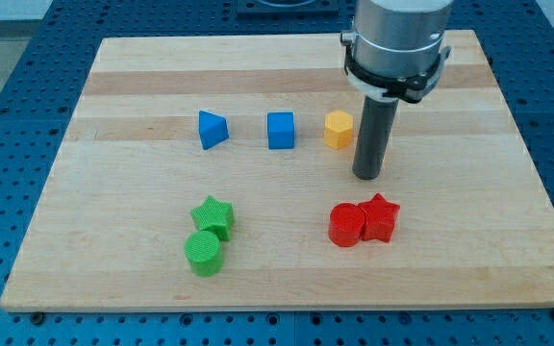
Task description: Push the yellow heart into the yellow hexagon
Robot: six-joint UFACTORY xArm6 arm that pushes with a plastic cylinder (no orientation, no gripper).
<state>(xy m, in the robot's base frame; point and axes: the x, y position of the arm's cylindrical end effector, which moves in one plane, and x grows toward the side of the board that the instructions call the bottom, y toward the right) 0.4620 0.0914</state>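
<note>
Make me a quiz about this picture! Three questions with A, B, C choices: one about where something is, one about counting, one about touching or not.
1. Where is my tip?
A. Just right of the yellow hexagon
B. Between the green blocks
C. Left of the blue blocks

2. How many blocks are on the board?
A. Five
B. Seven
C. Nine

3. How do the two red blocks sit?
A. Stacked
B. Far apart
C. Touching side by side

Answers: 1 A, the rod stands beside the hexagon, a little lower in the view. 2 B, two blue, one yellow, two green, two red. 3 C, no gap shows between them.
</note>
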